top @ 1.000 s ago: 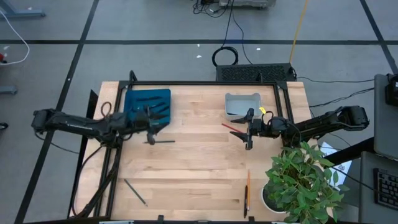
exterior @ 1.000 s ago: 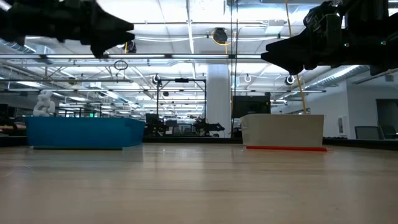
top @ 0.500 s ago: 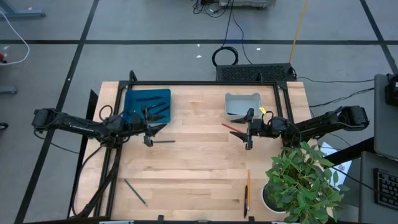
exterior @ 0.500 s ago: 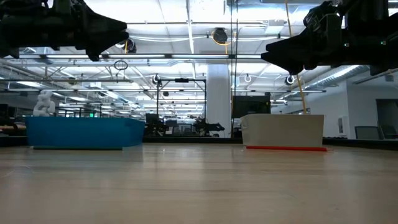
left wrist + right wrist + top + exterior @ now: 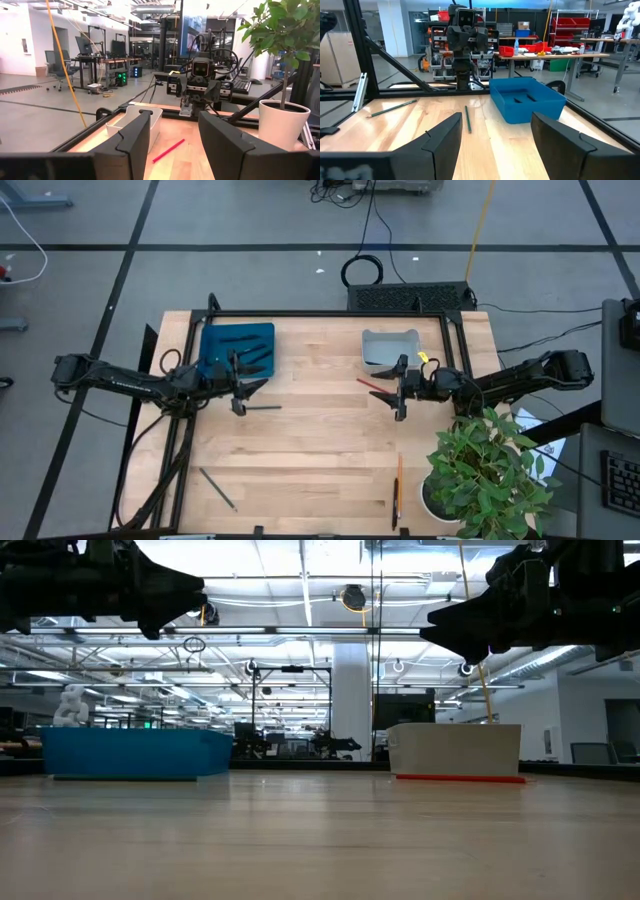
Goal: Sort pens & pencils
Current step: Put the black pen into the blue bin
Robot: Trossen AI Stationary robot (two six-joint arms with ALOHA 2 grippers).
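Observation:
Both grippers hover open above the table, facing each other and holding nothing. My left gripper [image 5: 240, 393] is just near of the blue tray [image 5: 238, 348], where several dark pens [image 5: 246, 346] lie. A thin dark stick [image 5: 263, 407] lies flat beside it, also seen as the dark stick [image 5: 468, 118]. My right gripper [image 5: 401, 391] is just near of the white tray [image 5: 390, 348]. The red pencil [image 5: 372, 385] lies flat on the table beside it, also the red pencil [image 5: 168, 151]. A greyish pencil [image 5: 217, 487] and an orange pencil [image 5: 398, 485] lie near the near edge.
A potted plant [image 5: 485, 470] stands at the near right corner, close under the right arm. A black frame [image 5: 330, 314] runs along the far and side edges. Bare wood [image 5: 320, 440] lies between the two grippers and toward the near edge.
My left gripper has drawn back slightly toward the table's left edge, then stayed still. Nothing on the table has moved.

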